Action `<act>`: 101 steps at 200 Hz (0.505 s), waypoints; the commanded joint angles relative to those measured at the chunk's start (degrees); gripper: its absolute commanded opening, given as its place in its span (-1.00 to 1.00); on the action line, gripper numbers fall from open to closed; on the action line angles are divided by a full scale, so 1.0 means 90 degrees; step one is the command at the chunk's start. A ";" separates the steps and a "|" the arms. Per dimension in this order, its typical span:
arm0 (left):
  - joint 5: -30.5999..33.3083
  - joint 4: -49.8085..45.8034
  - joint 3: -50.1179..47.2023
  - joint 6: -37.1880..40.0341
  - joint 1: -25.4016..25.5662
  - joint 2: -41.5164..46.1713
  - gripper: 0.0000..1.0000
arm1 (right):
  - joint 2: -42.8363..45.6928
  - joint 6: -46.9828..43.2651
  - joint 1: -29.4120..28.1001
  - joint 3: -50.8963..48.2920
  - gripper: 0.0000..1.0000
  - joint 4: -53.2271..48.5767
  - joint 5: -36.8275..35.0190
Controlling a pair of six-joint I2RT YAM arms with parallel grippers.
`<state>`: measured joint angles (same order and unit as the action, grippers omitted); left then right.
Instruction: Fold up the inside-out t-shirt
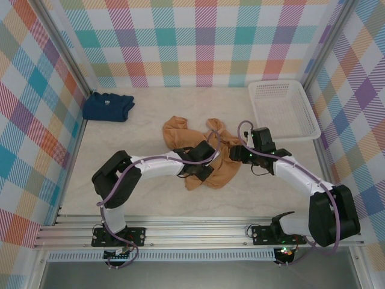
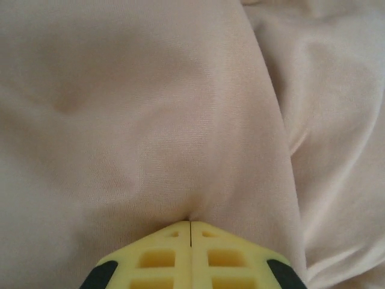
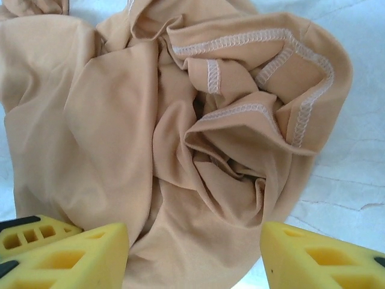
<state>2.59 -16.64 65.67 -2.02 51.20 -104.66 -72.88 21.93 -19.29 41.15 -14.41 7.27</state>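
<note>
The t-shirt lies crumpled near the middle of the table, not yet spread flat. The left gripper is pinched closed on its cloth, while the right gripper hangs part open and empty over a seamed bunch. The next move probably calls for the right one to grab an edge so both can pull the shirt flat.

Tan t-shirt crumpled mid-table, left gripper down on its middle, right gripper at its right edge, both arms bent in toward it; folded navy shirt far-left corner, white basket far-right, both well apart from it.
</note>
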 commanded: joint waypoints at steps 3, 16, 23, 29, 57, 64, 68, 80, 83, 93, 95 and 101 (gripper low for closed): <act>-0.0839 0.1095 -0.0965 -0.0966 -0.0755 0.1283 -1.00 | 0.0305 -0.0397 -0.0198 -0.0155 0.13 0.0230 0.0747; -0.1874 0.2098 -0.1781 -0.2016 -0.1394 0.1948 -1.00 | 0.0341 -0.0625 -0.0439 -0.0201 0.14 0.0275 0.0791; -0.2127 0.2385 -0.2062 -0.2359 -0.1609 0.2203 -1.00 | 0.0259 -0.0708 -0.0559 -0.0160 0.15 0.0243 0.0775; -0.2197 0.2406 -0.2194 -0.2464 -0.1689 0.2359 -1.00 | 0.0141 -0.0756 -0.0647 -0.0113 0.15 0.0209 0.0713; -0.1841 0.2000 -0.2500 -0.2689 -0.1781 0.2755 -1.00 | -0.0410 -0.0689 -0.0847 0.0113 0.15 0.0219 0.0532; -0.1726 0.2024 -0.2681 -0.2919 -0.1895 0.2910 -1.00 | -0.0515 -0.0720 -0.0903 0.0172 0.15 0.0243 0.0581; -0.1683 0.2040 -0.2773 -0.3030 -0.1986 0.3004 -1.00 | -0.0577 -0.0754 -0.0958 0.0215 0.15 0.0236 0.0583; -0.1580 0.2061 -0.3033 -0.3284 -0.2250 0.3317 -1.00 | -0.0798 -0.0809 -0.1188 0.0377 0.16 0.0175 0.0451; -0.1527 0.2043 -0.3078 -0.3341 -0.2310 0.3399 -1.00 | -0.0866 -0.0822 -0.1253 0.0421 0.16 0.0175 0.0429; -0.1392 0.1936 -0.3192 -0.3410 -0.2473 0.3626 -1.00 | -0.1100 -0.0873 -0.1465 0.0576 0.16 0.0213 0.0367; -0.1372 0.1910 -0.3209 -0.3409 -0.2500 0.3659 -1.00 | -0.1147 -0.0894 -0.1501 0.0612 0.16 0.0219 0.0365; -0.1318 0.1827 -0.3224 -0.3426 -0.2575 0.3734 -1.00 | -0.1287 -0.0913 -0.1614 0.0704 0.16 0.0273 0.0373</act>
<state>-11.64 0.45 38.48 -27.81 31.38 -75.35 -80.82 16.12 -29.93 43.05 -13.08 10.79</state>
